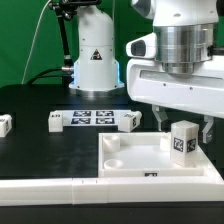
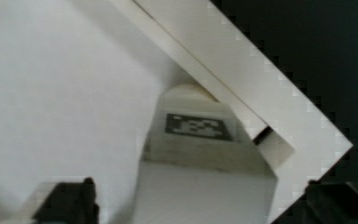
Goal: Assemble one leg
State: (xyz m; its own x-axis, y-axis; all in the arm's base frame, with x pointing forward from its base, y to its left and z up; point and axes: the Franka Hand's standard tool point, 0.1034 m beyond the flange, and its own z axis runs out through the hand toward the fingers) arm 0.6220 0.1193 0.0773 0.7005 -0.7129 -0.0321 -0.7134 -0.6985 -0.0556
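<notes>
One leg [image 1: 183, 141], a small white block with a black-and-white tag, stands upright on the large white square panel [image 1: 130, 158] near its right side. My gripper [image 1: 184, 126] hangs just above it, open. The fingers [image 1: 160, 119] stand either side of the leg's top with gaps between. In the wrist view the leg [image 2: 201, 128] shows its tag and runs down between the two dark fingertips [image 2: 69, 203]. The gripper [image 2: 197, 208] is not touching it. Three more legs lie on the black table: one at the left edge [image 1: 5, 124], one [image 1: 55, 121] and one [image 1: 130, 120].
The marker board [image 1: 92, 117] lies between two of the loose legs. A white robot base [image 1: 95, 60] stands behind it. A long white rail [image 1: 50, 186] runs along the front. The panel's raised rim [image 2: 229, 60] crosses the wrist view diagonally.
</notes>
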